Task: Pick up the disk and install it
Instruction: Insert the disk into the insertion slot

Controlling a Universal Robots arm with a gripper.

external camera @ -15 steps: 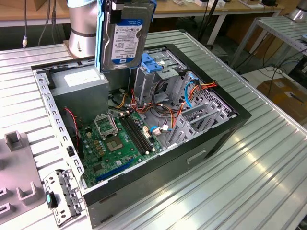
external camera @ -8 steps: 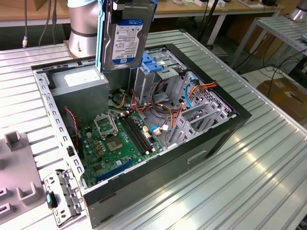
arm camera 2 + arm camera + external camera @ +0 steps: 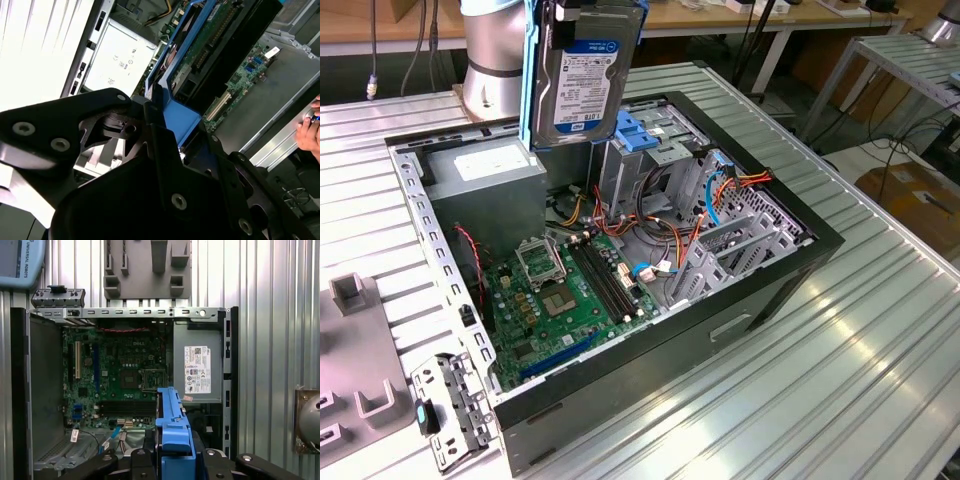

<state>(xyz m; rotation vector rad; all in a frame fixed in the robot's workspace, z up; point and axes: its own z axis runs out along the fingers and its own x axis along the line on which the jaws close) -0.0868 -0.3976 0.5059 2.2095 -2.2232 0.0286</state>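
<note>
Disk (image 3: pixel 585 80) held in the air above the open computer case (image 3: pixel 817 243); not seated in any bay.

The exterior view shows the disk upright, label facing the camera, hanging over the case near the power supply (image 3: pixel 485 165), with the drive cage (image 3: pixel 650 140) just beside it and lower. The second wrist view shows the grip: the gripper (image 3: pixel 180 125) has its jaws closed down on the disk's blue carrier, one finger on each side. It also shows a person's hand (image 3: pixel 310 132) beyond the case wall. The first wrist view looks down along the carrier's edge onto the motherboard (image 3: pixel 120 375) and shows a grey fixture (image 3: pixel 145 265) lying on the table (image 3: pixel 270 340) past the case. Count: one disk, one gripper, one case, one motherboard, one power supply, one hand.
</note>
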